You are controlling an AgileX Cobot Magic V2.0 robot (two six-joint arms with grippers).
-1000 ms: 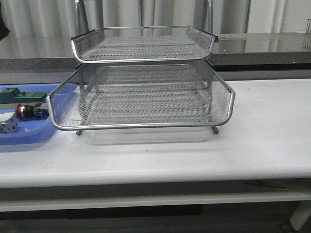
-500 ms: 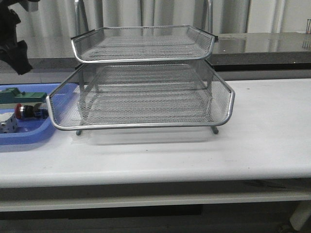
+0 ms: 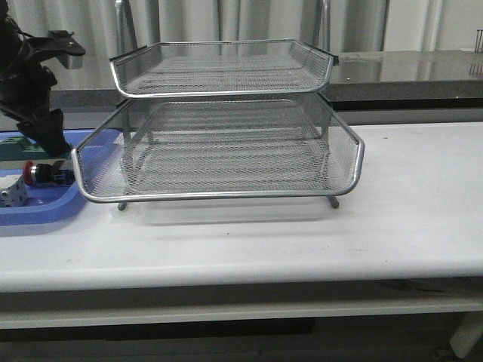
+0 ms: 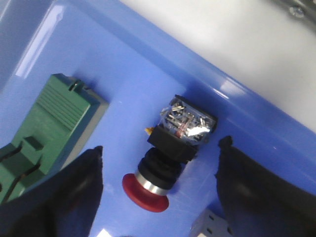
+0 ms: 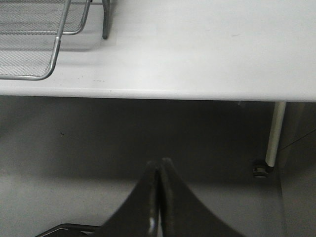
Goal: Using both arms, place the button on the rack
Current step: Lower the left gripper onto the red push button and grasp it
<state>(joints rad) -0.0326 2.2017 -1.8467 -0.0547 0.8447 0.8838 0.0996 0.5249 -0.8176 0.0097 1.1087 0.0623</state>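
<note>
Button (image 4: 168, 158): lies on its side in the blue tray (image 3: 45, 211), at the table's left end, just beside the rack's lower-left rim; red head, black body and clear-blue rear block all show in the left wrist view.
Neighbours in the tray: a green block (image 4: 47, 131) sits near the button on one side, and a white cube (image 3: 13, 194) near it on the other; neither touches it as far as the views show.
What has just changed: the left arm, barely in the front view a second ago and only partly in at the top-left corner half a second ago, now hangs low over the tray, right above the button.
Left gripper (image 4: 160, 185): fingers spread wide, one on each side of the button, nothing held and no contact yet.
Right gripper (image 5: 159, 197): fingers pressed together with nothing between them, parked higher than the table top, well apart from the work.
Rack (image 3: 226, 151): stands mid-table in the same place across all three front views; every tier seen is bare mesh.
Meaning for the task: the approach looks nearly finished and the pick is the step in hand; the remaining drop and closing should straddle the black body, not the rounded head.
Risk: the green block near one finger could get nudged.
</note>
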